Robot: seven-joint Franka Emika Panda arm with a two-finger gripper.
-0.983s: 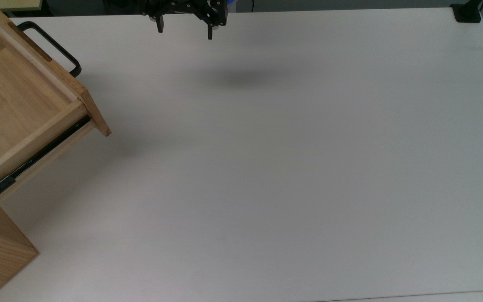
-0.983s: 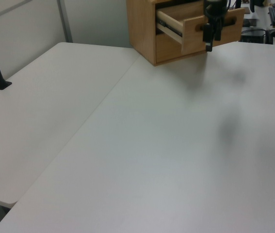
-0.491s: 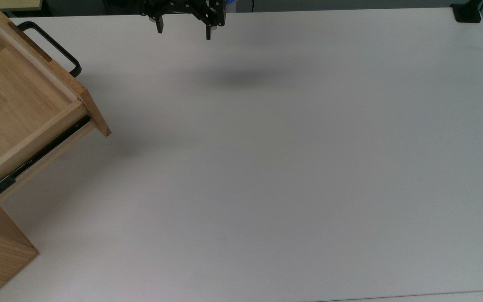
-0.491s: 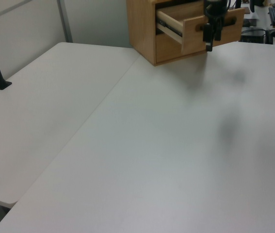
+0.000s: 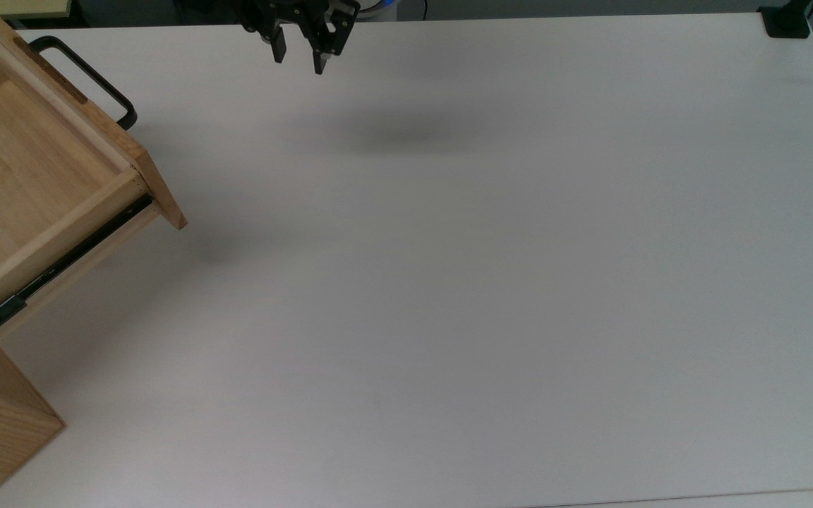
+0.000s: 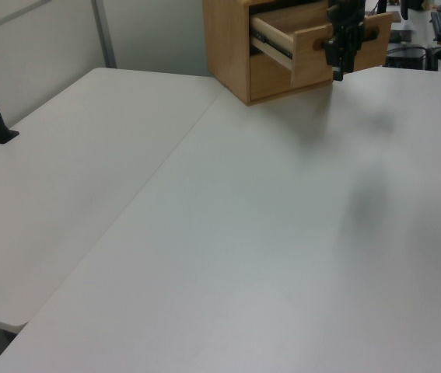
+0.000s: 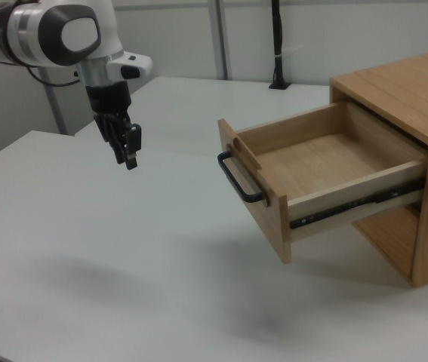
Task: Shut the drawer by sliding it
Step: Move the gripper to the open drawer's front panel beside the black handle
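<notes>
Tabletop [image 7: 85, 249], white and broad, carries a light-wood cabinet [image 7: 417, 105], which serves as the landmark. Out of the cabinet's upper opening the drawer [image 7: 319, 162] stands pulled well out, its tray empty, its thick front panel [image 7: 263, 197] far from the cabinet face and its black side rail [image 7: 357, 205] exposed. It looks rigid solid wood, fairly heavy, but on metal rails it should glide with a steady push; likely it needs no grip at all. The best contact, in my judgement, is the flat front panel near its middle, just beside the black U-shaped handle [image 7: 238, 181], pushing straight toward the cabinet so the rails do not bind. The handle is stiff and would also take a clamp. The gripper [image 7: 128, 149] hangs above the tabletop, well apart from the cabinet and drawer, jaws parted by a narrow gap and holding nothing.
</notes>
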